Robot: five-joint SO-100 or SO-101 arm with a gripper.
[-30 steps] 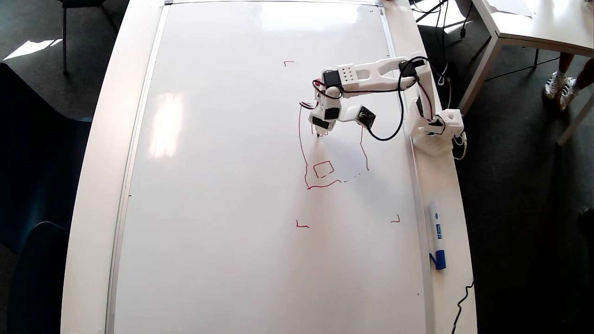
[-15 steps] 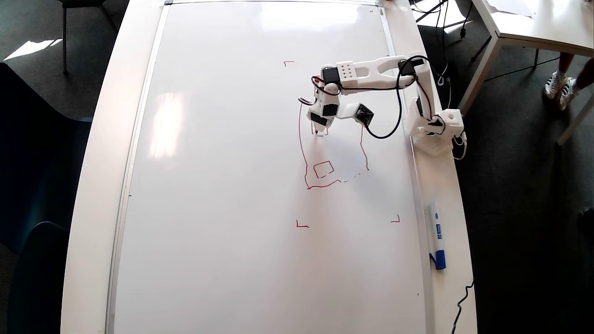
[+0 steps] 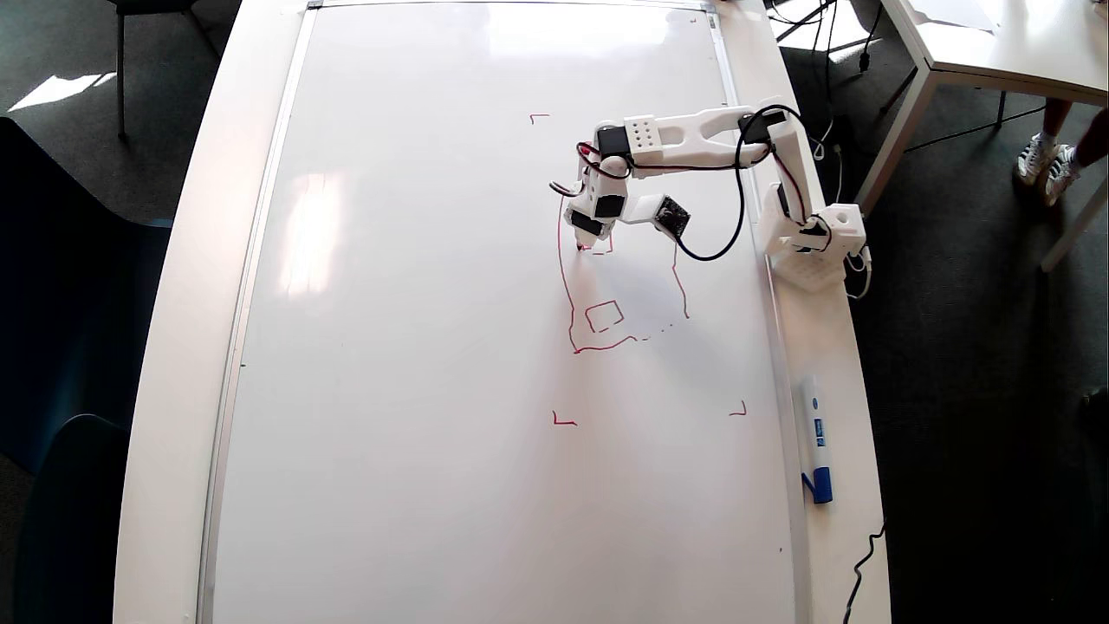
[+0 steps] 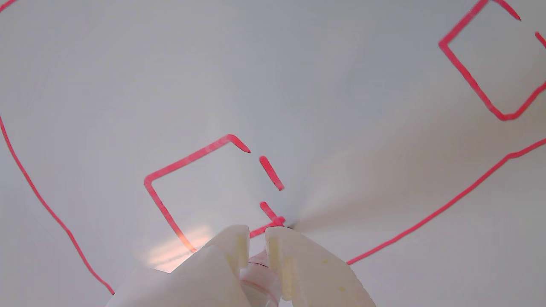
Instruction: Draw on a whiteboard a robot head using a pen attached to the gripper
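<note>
Drawing a small square inside the robot head (image 3: 624, 295), the hand (image 3: 582, 243) in the overhead view stood over the outline's upper left part on the whiteboard (image 3: 416, 347). In the wrist view the hand (image 4: 257, 237) was clenched on the pen (image 4: 261, 273), whose tip met the square's near corner just ahead; steady downward pressure would likely avoid further gaps.

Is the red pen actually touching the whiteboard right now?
Cannot tell. In the wrist view the fingers hide the tip of the pen, though red line on the whiteboard runs right up to them.
</note>
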